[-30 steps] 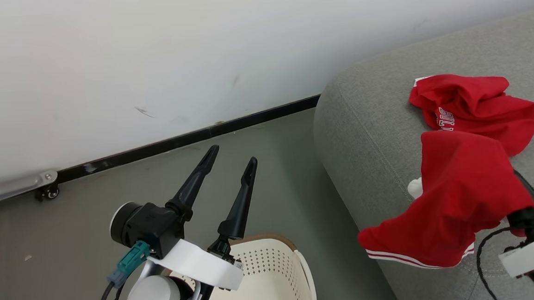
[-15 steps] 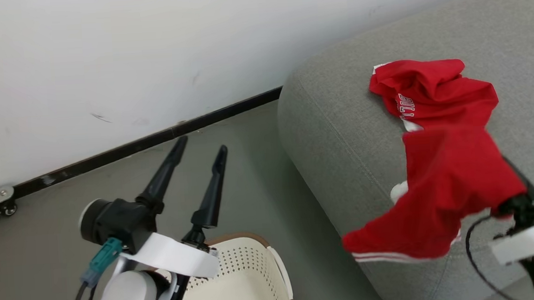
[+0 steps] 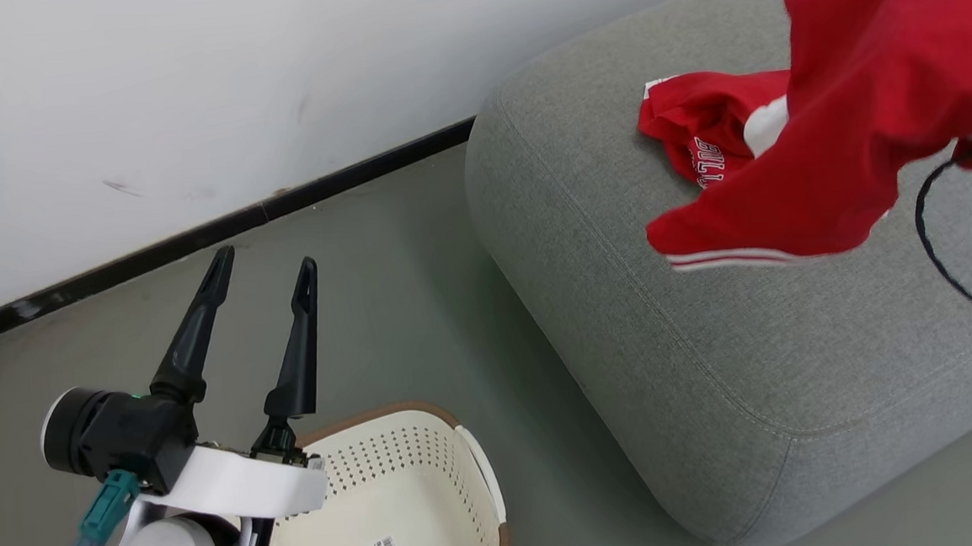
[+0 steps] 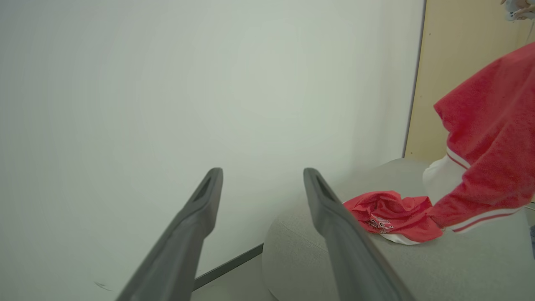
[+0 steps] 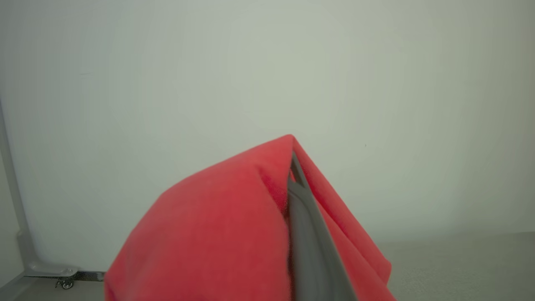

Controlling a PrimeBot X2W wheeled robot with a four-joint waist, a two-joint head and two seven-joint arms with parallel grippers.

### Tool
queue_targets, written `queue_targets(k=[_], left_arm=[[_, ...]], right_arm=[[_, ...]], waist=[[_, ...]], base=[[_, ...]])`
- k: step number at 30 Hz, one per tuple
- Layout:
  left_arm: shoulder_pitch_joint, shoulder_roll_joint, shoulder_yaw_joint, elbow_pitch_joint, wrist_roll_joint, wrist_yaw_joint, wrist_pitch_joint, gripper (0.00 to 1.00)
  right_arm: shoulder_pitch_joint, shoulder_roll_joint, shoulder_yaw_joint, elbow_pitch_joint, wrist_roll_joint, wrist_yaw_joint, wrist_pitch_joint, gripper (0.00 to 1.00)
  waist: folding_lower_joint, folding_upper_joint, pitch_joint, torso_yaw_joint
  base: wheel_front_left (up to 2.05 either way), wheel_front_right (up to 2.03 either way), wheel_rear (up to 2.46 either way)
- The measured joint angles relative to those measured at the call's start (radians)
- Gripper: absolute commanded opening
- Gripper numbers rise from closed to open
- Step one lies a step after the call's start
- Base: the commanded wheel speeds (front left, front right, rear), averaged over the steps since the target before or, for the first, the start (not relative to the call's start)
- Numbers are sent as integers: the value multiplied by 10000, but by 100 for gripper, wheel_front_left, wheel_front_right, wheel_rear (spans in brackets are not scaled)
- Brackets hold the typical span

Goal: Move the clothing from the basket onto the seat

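There are two red garments. The crumpled garment (image 3: 679, 118) lies on the grey sofa (image 3: 669, 363), white lettering showing. The lifted garment (image 3: 856, 115) hangs above the sofa, partly in front of the other, draped over the right end effector (image 5: 292, 165), whose fingers pinch the fabric. One cream basket (image 3: 396, 460) stands on the grey floor (image 3: 420, 294) beside the sofa, a label on its bottom. The left end effector (image 3: 265, 263) hovers by the basket, fingers wide apart, holding nothing. Behind runs a white wall (image 3: 188, 97) with a dark skirting strip (image 3: 197, 233).
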Motion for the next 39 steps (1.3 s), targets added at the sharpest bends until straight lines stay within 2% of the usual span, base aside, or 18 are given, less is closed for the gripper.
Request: queue_targets(k=[8, 19, 28, 34, 39], left_arm=[[106, 207, 4, -470, 146, 88, 0, 100], [122, 570, -190, -1175, 535, 94, 192, 100], [66, 813, -395, -1728, 755, 73, 667, 100], [9, 859, -516, -2182, 828, 65, 991, 100], [-180, 869, -633, -2418, 842, -40, 1175, 100]], right_arm=[[-1664, -12, -284, 1225, 100, 0, 621, 0], [-3035, -453, -541, 3028, -947, 0, 1127, 0], [-3785, -497, -688, 4075, -1388, 0, 1089, 0], [-3858, -113, -798, 4661, -1465, 0, 619, 0], [-3903, 286, -454, 5095, -1498, 0, 493, 0]], waist=[[1, 0, 496, 63], [1, 0, 1250, 373], [0, 0, 1839, 683], [1, 0, 2303, 921], [0, -1, 2689, 1088]], base=[[0, 0, 0], [0, 0, 0], [0, 0, 0], [0, 0, 0], [0, 0, 0]])
